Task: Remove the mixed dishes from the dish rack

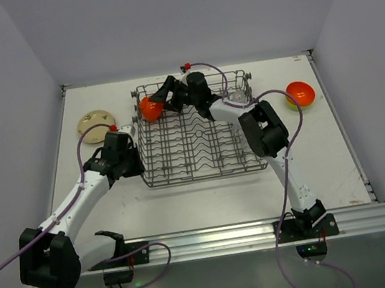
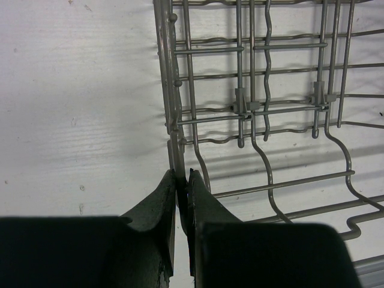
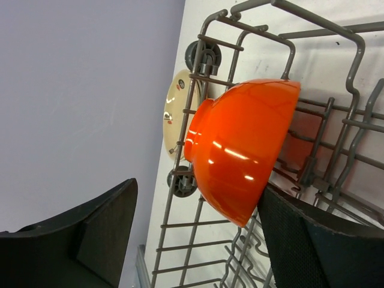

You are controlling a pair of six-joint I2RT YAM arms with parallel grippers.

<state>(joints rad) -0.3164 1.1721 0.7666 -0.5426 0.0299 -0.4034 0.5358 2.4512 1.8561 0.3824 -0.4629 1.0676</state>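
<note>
1. Top view: the large square grey metal wire dish rack [image 1: 202, 158] sits mid-desk [image 1: 187, 203]. A glossy orange bowl [image 1: 149, 108] stands on edge in its far left corner, with the right fingers [image 1: 167, 93] just beside it. A round beige patterned plate [image 1: 95, 122] lies left of the rack.
2. Left wrist: the left fingers [image 2: 174, 189] are pinched on the rack's side wire.
3. Right wrist: the right fingers are spread wide, the tilted orange bowl ahead between them.

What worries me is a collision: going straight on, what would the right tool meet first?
The orange bowl, leaning on the rack wires just ahead of the open right tool; depth is unclear, but it looks closest.
</note>
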